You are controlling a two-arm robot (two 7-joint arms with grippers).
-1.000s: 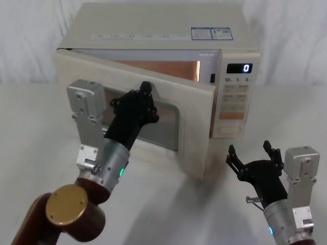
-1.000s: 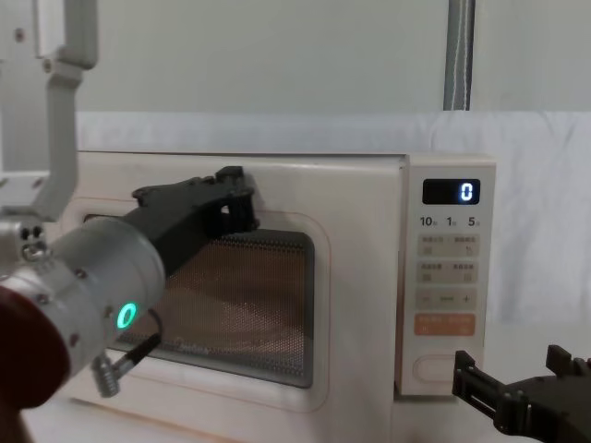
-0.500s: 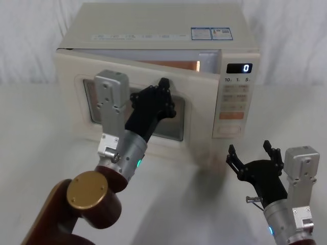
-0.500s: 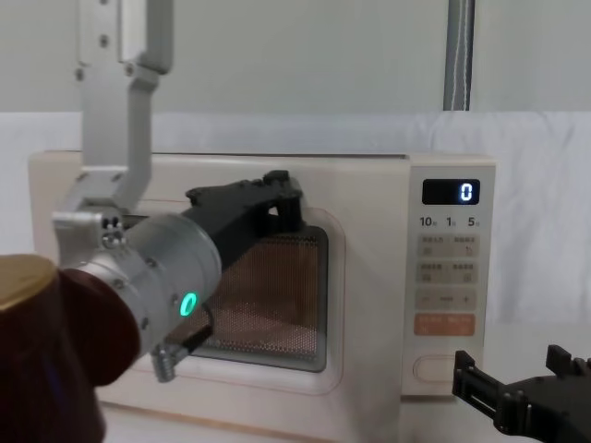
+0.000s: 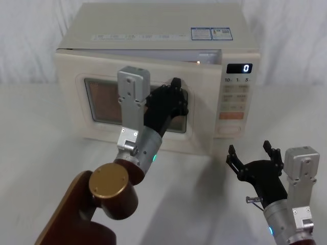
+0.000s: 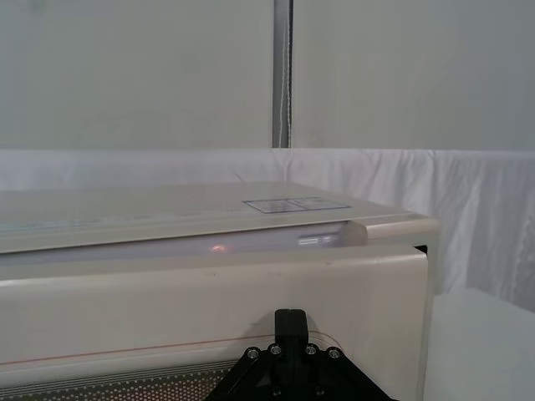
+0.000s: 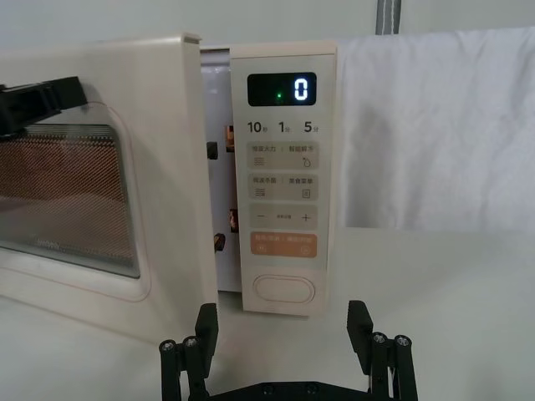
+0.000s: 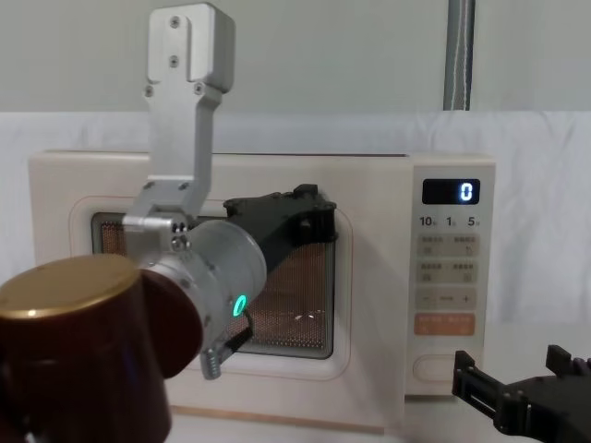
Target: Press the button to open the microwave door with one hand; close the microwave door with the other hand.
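The cream microwave door (image 5: pixel 69 99) with its dark window stands almost shut, with a narrow gap left at its latch edge (image 7: pixel 185 175) beside the control panel. My left gripper (image 5: pixel 176 87) is shut and its tip rests against the door's upper right frame (image 8: pixel 355 277); in the left wrist view the gripper (image 6: pixel 290 321) sits just below the door's top edge (image 6: pixel 209 288). The wide cream button (image 5: pixel 228 130) lies at the panel's bottom, below the orange key. My right gripper (image 5: pixel 249 150) hovers open, low over the table, in front of the button (image 7: pixel 284 289) and apart from it.
The microwave (image 5: pixel 153 23) sits on a white-draped table (image 5: pixel 41 153) before a white curtain. Its display (image 5: pixel 239 68) reads 0. My left arm's brown elbow (image 5: pixel 110 184) fills the near left. Bare table lies to the right of the oven.
The door has swung from about a third open to nearly shut. My left gripper moved right and toward the oven with it. The right arm has not moved.
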